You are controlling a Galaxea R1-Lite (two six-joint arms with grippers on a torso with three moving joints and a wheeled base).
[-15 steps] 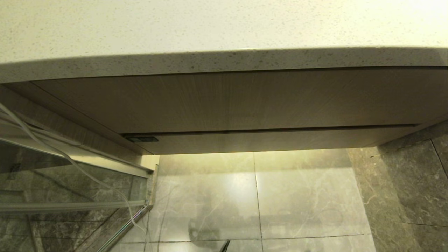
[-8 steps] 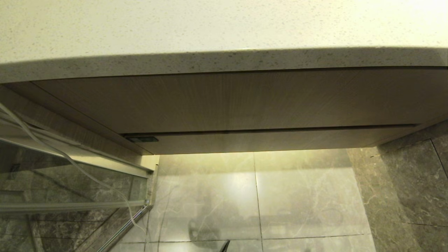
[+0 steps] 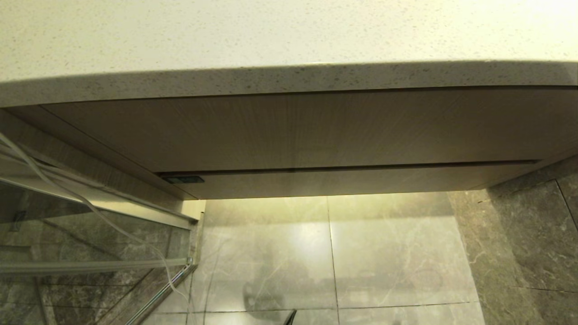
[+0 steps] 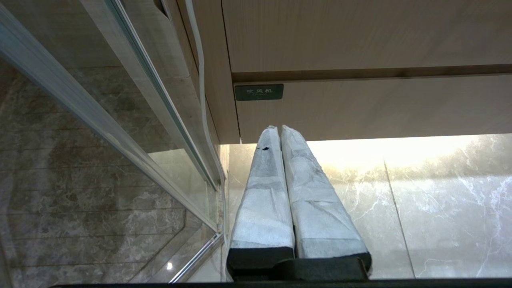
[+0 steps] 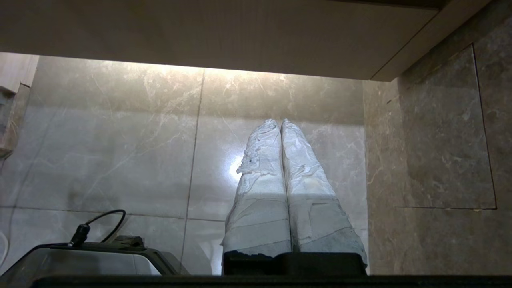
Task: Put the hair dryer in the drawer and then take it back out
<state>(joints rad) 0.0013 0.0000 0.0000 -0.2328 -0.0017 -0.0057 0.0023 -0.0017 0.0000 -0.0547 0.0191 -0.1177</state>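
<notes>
marble floor tiles [image 3: 388, 253] shine under a warm light that spills from below a vanity, and a pale speckled countertop [image 3: 271, 36] fills the upper part of the head view. the drawer [image 3: 352, 180] is the low wood-grain strip along the bottom edge of the vanity, pushed in flush and closed, with a dark seam parting it from the taller wood-grain panel [image 3: 293, 131] above. a small dark green label [image 4: 259, 91] with pale characters sits at the drawer's left end, just under that seam. the hair dryer is not to be seen in any view, so where it lies i cannot tell.

the left gripper [image 4: 280, 129] hangs low in front of the drawer's left end, its two white-wrapped fingers [image 4: 264, 200] pressed together with nothing between them, tips close below the label. the right gripper [image 5: 280, 122] hangs over the floor tiles beneath the vanity's right end, pinched closed and empty too, its wrapping frayed on one finger [image 5: 256, 192].

left of the vanity a glass partition [image 3: 67, 225] in a metal frame runs along the floor, and a thin white cable [image 3: 90, 205] trails down across it. grey marble wall [image 3: 533, 234] closes the right side. a dark piece of the robot's own body with a black cable [image 5: 100, 224] shows in the right wrist view
</notes>
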